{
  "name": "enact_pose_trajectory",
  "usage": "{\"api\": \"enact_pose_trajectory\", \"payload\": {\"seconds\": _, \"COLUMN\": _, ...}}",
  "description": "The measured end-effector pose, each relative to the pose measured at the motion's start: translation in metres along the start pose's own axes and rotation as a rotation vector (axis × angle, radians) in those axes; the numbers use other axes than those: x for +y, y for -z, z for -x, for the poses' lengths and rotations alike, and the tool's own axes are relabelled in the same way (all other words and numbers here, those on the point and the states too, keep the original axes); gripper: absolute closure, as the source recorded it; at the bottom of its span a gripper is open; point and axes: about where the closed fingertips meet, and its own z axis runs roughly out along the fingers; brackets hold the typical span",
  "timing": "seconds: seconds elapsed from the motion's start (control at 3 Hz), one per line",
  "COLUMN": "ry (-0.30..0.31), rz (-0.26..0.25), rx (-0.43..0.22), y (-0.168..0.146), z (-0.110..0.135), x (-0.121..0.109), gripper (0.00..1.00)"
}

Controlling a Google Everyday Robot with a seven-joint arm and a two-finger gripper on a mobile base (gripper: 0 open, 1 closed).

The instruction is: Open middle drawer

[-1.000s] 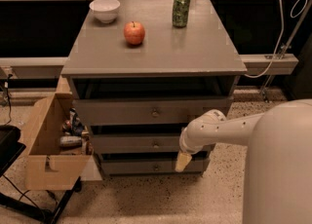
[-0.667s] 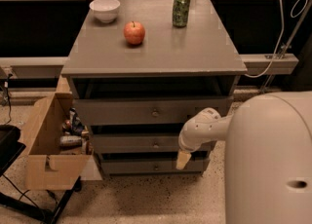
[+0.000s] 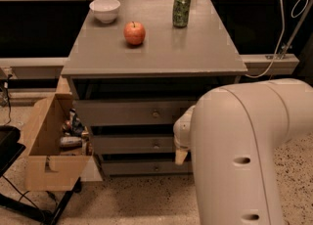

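The middle drawer (image 3: 132, 145) is the second grey front of the cabinet, with a small round knob (image 3: 156, 146) at its centre. It sits about flush with the other drawer fronts. My gripper (image 3: 180, 156) hangs at the end of the white arm (image 3: 244, 150), in front of the drawer's right part and a little right of and below the knob. The arm's bulk hides the right ends of all three drawers.
On the cabinet top (image 3: 195, 48) stand a white bowl (image 3: 104, 10), a red apple (image 3: 134, 33) and a green can (image 3: 181, 10). An open cardboard box (image 3: 46, 146) of clutter sits on the floor at the cabinet's left. A cable (image 3: 281, 28) hangs at the right.
The big white arm link has swung further into view, now covering the lower right. The gripper stays at about the same spot by the middle drawer. The drawers look unmoved.
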Motion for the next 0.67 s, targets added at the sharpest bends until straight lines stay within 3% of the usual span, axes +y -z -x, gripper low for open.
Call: {"api": "enact_pose_trajectory", "payload": {"seconds": 0.67, "ry": 0.007, "rz": 0.025, "rx": 0.054, "y": -0.0129, "z": 0.0039, "x": -0.0006, "gripper": 0.61}}
